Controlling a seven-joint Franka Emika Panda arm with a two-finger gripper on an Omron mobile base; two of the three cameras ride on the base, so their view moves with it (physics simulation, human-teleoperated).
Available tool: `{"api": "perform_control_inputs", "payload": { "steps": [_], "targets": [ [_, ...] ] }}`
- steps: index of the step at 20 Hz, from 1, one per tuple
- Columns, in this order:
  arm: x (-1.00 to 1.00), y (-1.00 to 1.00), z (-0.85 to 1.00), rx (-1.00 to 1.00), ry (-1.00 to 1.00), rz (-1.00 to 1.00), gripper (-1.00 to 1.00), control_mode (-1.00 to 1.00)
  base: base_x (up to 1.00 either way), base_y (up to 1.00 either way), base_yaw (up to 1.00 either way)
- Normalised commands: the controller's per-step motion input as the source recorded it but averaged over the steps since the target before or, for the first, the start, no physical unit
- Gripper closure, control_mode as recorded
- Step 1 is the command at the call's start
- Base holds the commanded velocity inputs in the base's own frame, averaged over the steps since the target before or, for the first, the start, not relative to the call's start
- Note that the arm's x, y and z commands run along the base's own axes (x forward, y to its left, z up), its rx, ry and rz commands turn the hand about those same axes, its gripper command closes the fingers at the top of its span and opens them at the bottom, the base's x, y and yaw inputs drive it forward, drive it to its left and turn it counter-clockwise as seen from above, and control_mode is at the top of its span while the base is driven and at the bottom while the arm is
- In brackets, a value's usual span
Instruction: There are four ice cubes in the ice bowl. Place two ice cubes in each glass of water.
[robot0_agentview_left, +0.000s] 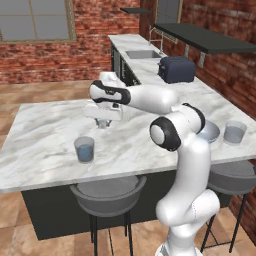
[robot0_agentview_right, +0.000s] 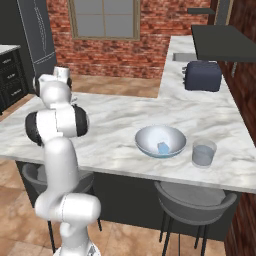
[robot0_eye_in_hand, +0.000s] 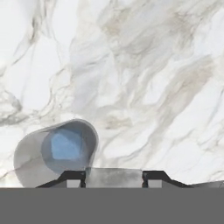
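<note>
Brick walls and a window frame the kitchen I am steering through. White marble counter with grey veining spreads across the middle as an island, and a longer run along the far wall carries a sink and a dark blue toaster. Two grey stools stand under the island's near edge, and a dark shelf hangs on the right wall.

From the left base view, my arm reaches out over the island, and the gripper hangs above the marble, up and to the right of one glass of water. That glass stands upright, long axis vertical, mouth up, blue water inside. In the hand view the same glass sits at lower left, its open mouth facing the camera, beside the finger tips.

A pale, squarish block spans the gap between the finger tips; I cannot tell for certain that it is an ice cube.

On the right side of the island, the ice bowl sits upright with one bluish ice cube inside. The second glass of water stands upright just beside it, apart from the rim.
</note>
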Motion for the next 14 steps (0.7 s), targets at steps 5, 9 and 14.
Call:
{"api": "perform_control_inputs", "payload": {
  "steps": [5, 9, 14],
  "targets": [
    [0.33, 0.81, 0.0, -0.14, 0.13, 0.0, 1.0, -1.0, 0.0, 0.0, 0.0],
    [0.15, 0.49, 0.0, -0.08, 0.08, 0.0, 1.0, -1.0, 0.0, 0.0, 0.0],
    [0.0, 0.09, -0.15, -0.05, 0.05, 0.0, 1.0, -1.0, 0.0, 0.0, 0.0]
  ]
}}
